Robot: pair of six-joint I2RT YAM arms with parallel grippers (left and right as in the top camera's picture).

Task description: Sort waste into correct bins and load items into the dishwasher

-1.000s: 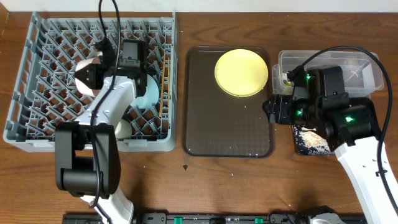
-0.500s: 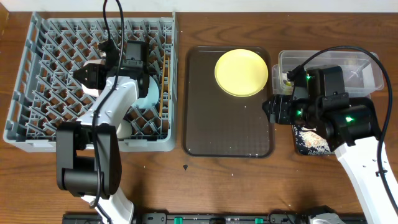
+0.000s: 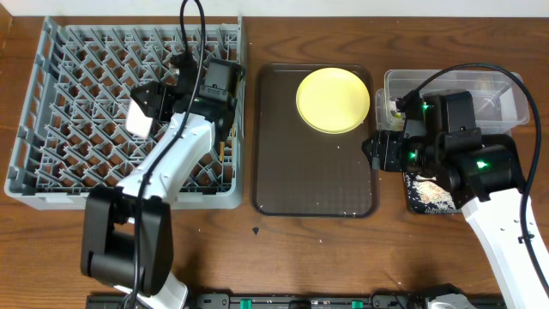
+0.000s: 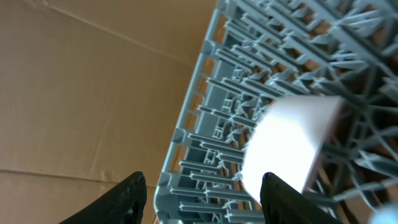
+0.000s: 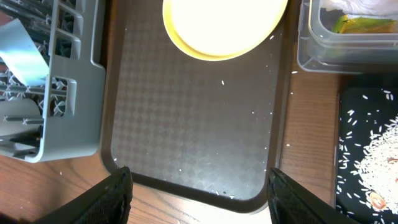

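The grey dish rack (image 3: 69, 69) fills the left of the table. A small white cup (image 3: 137, 118) sits among its pegs and shows large in the left wrist view (image 4: 292, 143). My left gripper (image 3: 147, 99) hovers just beside the cup, open and empty (image 4: 205, 199). The pale yellow plate (image 3: 333, 100) lies at the far end of the brown serving tray (image 3: 313, 172). My right gripper (image 3: 377, 150) is open and empty over that tray's right edge (image 5: 199, 199). A light blue bowl (image 5: 25, 56) shows in the rack. The left arm hides the rack's right part from overhead.
The clear tub (image 3: 480, 86) at the far right holds an orange-and-green sachet (image 5: 360, 25) and a white wrapper (image 5: 367, 6). The black tray (image 3: 429, 193) in front of it holds rice crumbs (image 5: 379, 149). A few crumbs dot the brown tray.
My left gripper has moved to the right across the rack and opened, still close to the white cup among the pegs. The right arm has not moved.
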